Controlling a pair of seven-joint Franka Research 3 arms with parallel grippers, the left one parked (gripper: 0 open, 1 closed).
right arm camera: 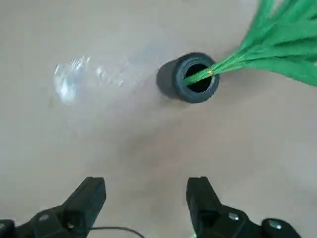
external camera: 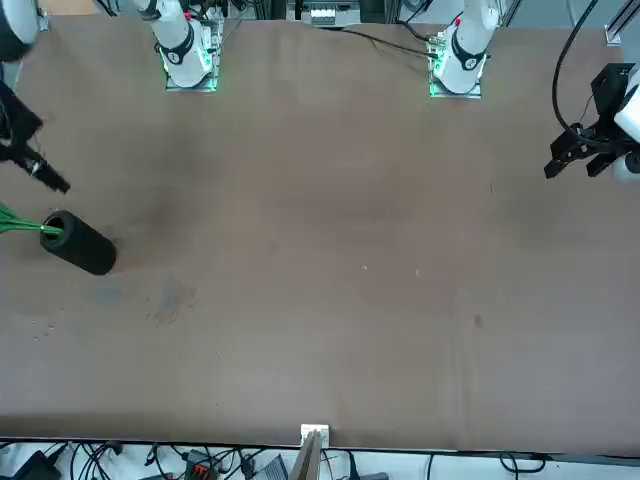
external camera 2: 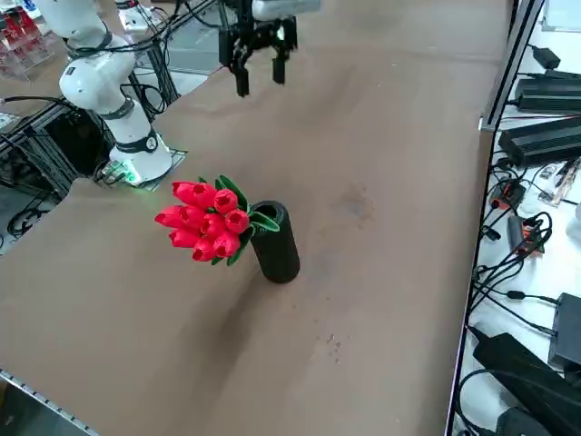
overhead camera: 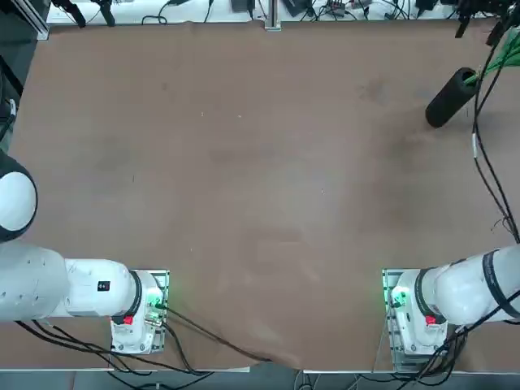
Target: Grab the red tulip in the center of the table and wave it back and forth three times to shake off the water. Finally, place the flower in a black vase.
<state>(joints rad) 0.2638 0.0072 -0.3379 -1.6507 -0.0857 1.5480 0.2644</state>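
The black vase (external camera 2: pixel 277 250) stands on the brown table (external camera 2: pixel 381 272), toward its far right part, also seen in the top view (overhead camera: pixel 447 101) and the front view (external camera: pixel 85 248). The red tulip (external camera 2: pixel 204 227) has its stem in the vase mouth, and its red blooms and green leaves lean out over the rim to one side. In the wrist view only the green stem and leaves (right arm camera: pixel 277 44) show, coming out of the vase (right arm camera: pixel 173 79). My right gripper (external camera 2: pixel 259 82) hangs well above the vase, open (right arm camera: pixel 146 183), holding nothing.
A faint wet smear (right arm camera: pixel 74 79) marks the tabletop near the vase. Black power bricks and cables (external camera 2: pixel 545 136) lie just past the table's far edge. The right arm's base (external camera 2: pixel 136 159) sits at the near edge. The parked left gripper (external camera: pixel 585 155) hangs over the opposite side.
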